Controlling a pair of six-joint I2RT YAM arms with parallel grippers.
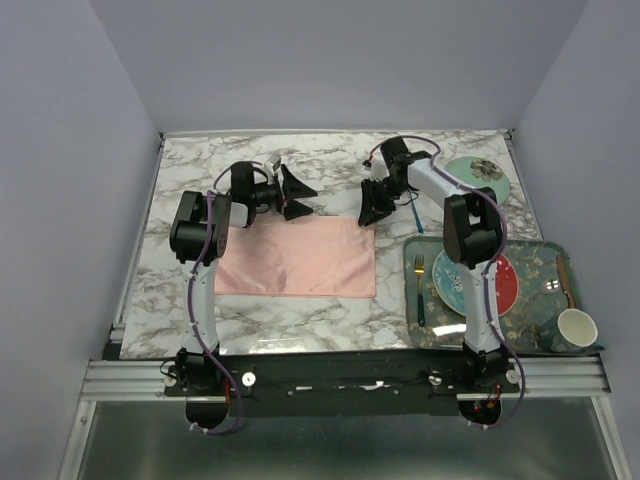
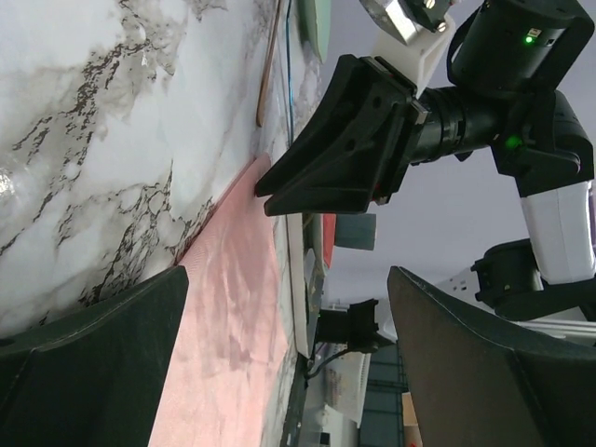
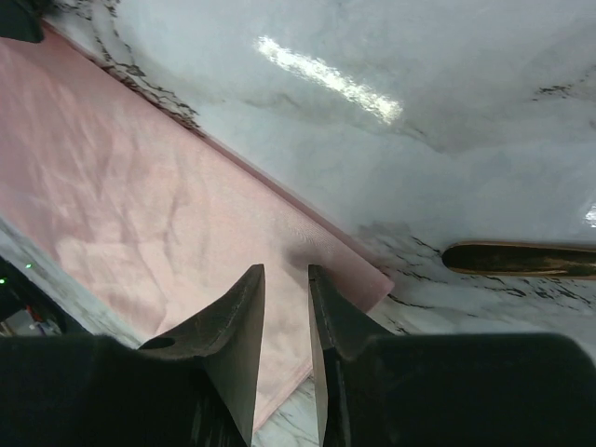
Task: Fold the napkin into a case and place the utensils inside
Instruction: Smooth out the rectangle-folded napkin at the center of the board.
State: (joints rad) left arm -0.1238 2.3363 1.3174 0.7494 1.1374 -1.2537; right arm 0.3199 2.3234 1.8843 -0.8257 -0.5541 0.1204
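Two grippers: the right one stands over the far right corner of the napkin point(image 1: 297, 257), the left one near the middle of its far edge.
Left gripper point(image 2: 287, 279): jaws spread wide and holding nothing; pink cloth shows on the table below them.
Right gripper point(image 3: 284, 270): jaws drawn close, with only a thin slit between. The tips are over the far right corner, but I cannot tell whether any cloth is pinched.
Napkin, place: it lies flat on the marble table point(image 1: 200, 170) as a wide rectangle, left of the tray point(image 1: 530, 244). Its far edge looks doubled.
Napkin, feel: probably very light, limp and slippery, so the layers may slide over each other and a fold may not hold its crease.
Napkin, where to hold: right at a corner, nipping low against the marble and through every layer; both corners should lift level.
Spoon point(image 3: 521, 259): it is on bare marble just beyond the right corner, clear of the cloth. It looks thin, hard and smooth, and is best taken across the handle.
Risk: catching only the top layer would pull the fold open.
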